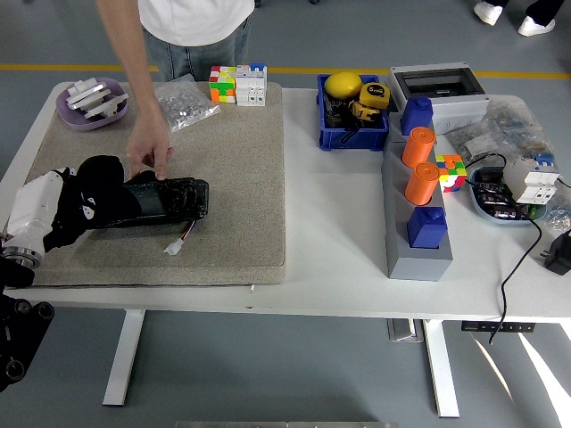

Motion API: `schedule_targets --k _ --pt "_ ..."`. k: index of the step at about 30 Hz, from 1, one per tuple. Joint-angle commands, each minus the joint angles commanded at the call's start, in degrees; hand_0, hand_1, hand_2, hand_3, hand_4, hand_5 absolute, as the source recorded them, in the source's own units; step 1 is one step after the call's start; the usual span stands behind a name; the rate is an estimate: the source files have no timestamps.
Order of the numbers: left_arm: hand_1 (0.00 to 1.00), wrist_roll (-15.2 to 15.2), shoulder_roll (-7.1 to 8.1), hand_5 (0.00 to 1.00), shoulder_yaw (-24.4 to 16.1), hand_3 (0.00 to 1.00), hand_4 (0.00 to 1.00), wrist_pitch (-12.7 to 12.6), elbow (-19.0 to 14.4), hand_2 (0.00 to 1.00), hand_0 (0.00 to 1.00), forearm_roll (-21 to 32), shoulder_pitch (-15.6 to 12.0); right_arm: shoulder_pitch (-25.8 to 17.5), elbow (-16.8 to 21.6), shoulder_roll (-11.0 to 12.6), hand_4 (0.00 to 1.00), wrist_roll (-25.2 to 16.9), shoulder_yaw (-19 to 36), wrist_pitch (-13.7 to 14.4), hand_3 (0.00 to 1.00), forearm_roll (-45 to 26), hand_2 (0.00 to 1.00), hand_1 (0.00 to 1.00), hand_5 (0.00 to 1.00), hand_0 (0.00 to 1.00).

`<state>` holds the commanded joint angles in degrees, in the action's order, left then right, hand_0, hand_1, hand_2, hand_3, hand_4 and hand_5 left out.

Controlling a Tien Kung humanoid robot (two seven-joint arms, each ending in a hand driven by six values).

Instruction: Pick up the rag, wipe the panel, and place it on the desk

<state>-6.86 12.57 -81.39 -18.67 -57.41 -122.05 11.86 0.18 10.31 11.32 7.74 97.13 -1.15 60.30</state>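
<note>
- Rag is bunching in my left hand, clamped on it, pressing onto the panel's left end.
- Panel is lying lengthwise, running rightward from me along the counter's mat.
- Person's hand is steadying its far edge.

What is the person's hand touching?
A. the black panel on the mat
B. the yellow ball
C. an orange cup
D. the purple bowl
A: the person's hand reaches down with its fingertips on the top edge of the black panel, which lies on the mat.
</note>
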Motion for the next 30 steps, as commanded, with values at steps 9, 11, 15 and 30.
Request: schedule_targets --k 9,11,15,30 --pt "0.123 0.7 -1.13 0.002 7.0 0.424 0.002 0.2 -2.2 0.573 0.249 0.7 1.2 0.0 0.0 0.1 0.998 0.0 0.5 0.0 0.604 0.4 0.69 0.641 0.542 0.769" --pt "0.123 0.8 -1.25 0.002 8.3 0.424 0.002 0.2 -2.8 0.573 0.249 0.9 1.3 0.0 0.0 0.1 0.998 0.0 0.5 0.0 0.604 0.5 0.69 0.641 0.542 0.769" --pt "0.124 1.1 -1.68 0.002 11.1 0.425 0.002 0.3 -3.6 0.573 0.25 1.0 2.0 0.0 0.0 0.0 0.998 -0.1 0.7 0.0 0.604 0.7 0.689 0.641 0.543 0.768" --pt "0.125 2.8 -2.34 0.002 18.3 0.427 0.002 1.2 -5.8 0.574 0.251 0.2 4.3 0.2 0.0 0.0 0.998 -0.2 1.5 0.0 0.604 1.1 0.689 0.64 0.545 0.769"
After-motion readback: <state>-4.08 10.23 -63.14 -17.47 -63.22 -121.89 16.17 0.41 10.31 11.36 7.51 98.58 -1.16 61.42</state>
